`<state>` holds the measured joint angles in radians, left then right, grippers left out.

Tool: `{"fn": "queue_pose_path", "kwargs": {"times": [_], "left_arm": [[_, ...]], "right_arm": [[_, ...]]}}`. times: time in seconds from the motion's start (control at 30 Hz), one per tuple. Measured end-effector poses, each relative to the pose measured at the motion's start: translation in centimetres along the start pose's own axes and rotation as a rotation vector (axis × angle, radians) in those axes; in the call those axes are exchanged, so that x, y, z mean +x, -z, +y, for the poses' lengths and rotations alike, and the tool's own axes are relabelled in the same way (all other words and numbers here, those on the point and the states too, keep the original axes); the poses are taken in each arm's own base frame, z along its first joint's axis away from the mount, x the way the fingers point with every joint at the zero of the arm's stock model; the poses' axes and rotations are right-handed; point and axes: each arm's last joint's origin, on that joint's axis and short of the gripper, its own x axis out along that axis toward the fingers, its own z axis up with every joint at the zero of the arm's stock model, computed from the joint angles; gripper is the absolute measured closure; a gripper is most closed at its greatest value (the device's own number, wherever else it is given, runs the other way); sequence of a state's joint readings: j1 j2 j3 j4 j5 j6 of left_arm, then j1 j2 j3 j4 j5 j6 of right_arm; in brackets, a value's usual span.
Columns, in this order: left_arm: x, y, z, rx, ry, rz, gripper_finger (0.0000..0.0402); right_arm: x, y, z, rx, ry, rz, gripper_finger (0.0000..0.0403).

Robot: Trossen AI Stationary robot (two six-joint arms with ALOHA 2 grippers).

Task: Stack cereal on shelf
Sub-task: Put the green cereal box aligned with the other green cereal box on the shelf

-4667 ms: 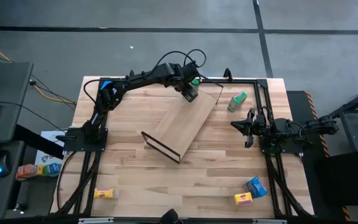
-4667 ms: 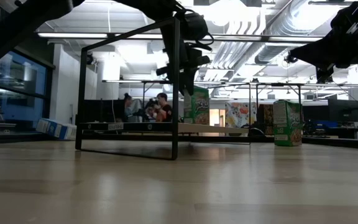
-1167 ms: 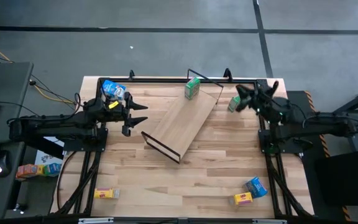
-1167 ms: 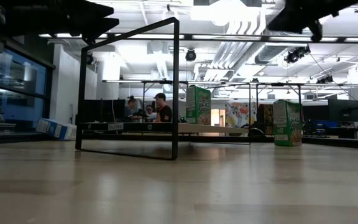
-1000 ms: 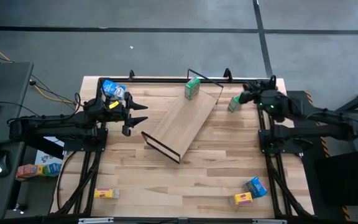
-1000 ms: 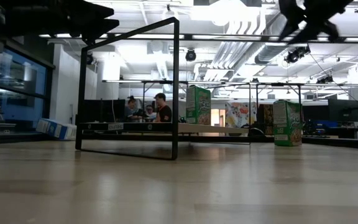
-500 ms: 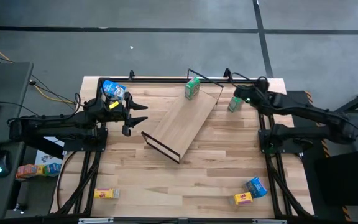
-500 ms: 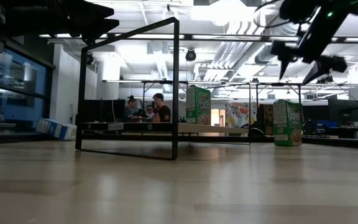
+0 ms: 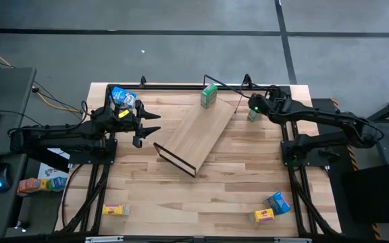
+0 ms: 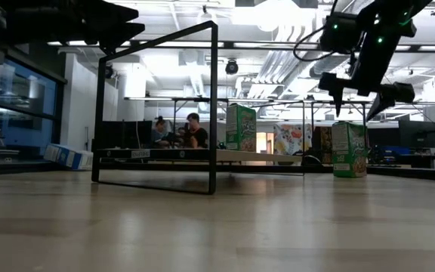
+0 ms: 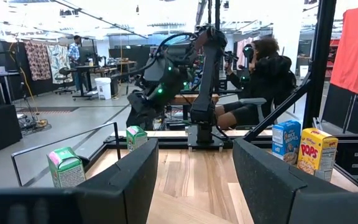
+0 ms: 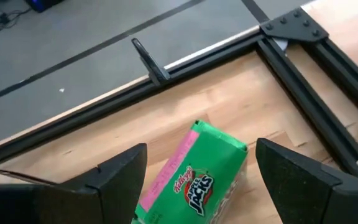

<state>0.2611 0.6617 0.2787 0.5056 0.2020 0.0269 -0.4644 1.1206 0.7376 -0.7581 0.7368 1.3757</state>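
- Right gripper hangs spread wide, green Apple Jacks box directly beneath, seemingly untouched.
- Left gripper waits parted, well apart.

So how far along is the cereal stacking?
One green box stands on the shelf. The right pincer, open, hovers over the second green box. Left pincer waits, open. Two blue boxes and two yellow remain.
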Motion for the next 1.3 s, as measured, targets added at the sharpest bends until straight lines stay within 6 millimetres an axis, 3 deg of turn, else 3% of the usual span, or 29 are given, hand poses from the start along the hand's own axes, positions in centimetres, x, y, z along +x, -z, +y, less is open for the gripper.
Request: {"fn": "queue_pose_path", "kwargs": {"times": [0.63,1.1,1.3], "left_arm": [[0.0,0.0,0.0,-0.023,0.0,0.0,0.0204],[0.0,0.0,0.0,-0.025,0.0,0.0,0.0204],[0.0,0.0,0.0,-0.025,0.0,0.003,0.0204]], "right_arm": [[2.5,2.1,1.1,0.02,0.087,0.009,0.0109],[2.6,2.2,1.3,0.004,0.083,0.022,0.0109],[2.6,2.2,1.2,-0.089,0.086,0.034,0.0109]]}}
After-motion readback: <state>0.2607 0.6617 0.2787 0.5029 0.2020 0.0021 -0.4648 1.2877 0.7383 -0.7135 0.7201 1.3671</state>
